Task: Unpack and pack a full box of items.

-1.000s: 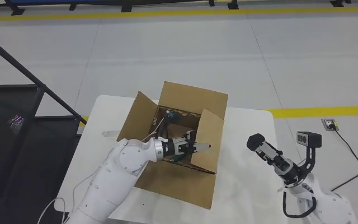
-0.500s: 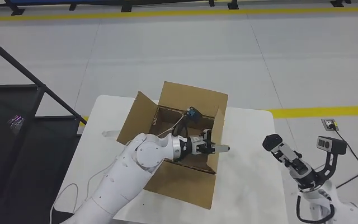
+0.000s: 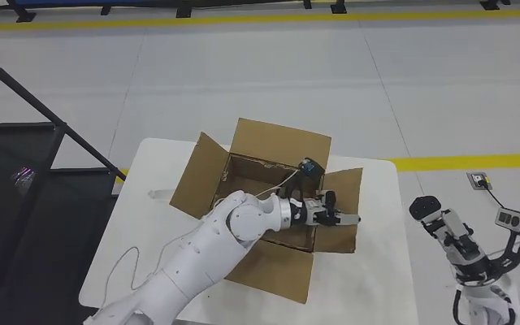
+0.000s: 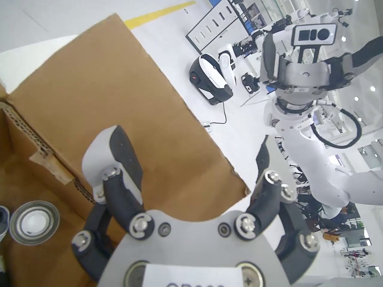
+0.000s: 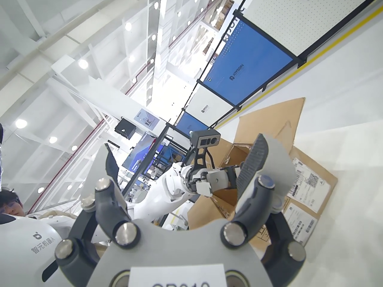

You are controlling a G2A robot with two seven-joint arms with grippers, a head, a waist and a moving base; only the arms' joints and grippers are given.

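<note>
Quick status from my remote station. The cardboard box sits about mid-tabletop, back flap toward the far edge, with the table bare on the right-hand side. I'd say we're at the very front of the unpack: getting the flaps out of the way.

The left gripper is stretched across the opening and parked over the right flap, which is folded out toward the right edge of the tabletop. Claw is spread wide with nothing in it. From the wrist cam I can't tell whether a finger is actually touching the cardboard or just hovering above it.

The right gripper hangs off past the right edge of the tabletop, pointed up, also wide open and empty.

Down inside the box I can see a metal can standing upright near the wall on the flap side, with something else just beside it that's cut off.

My guess for the next move: bring the left claw back over the opening, tip it down and drop onto that can without snagging the flap edge. The flap looks like it could spring back.
</note>
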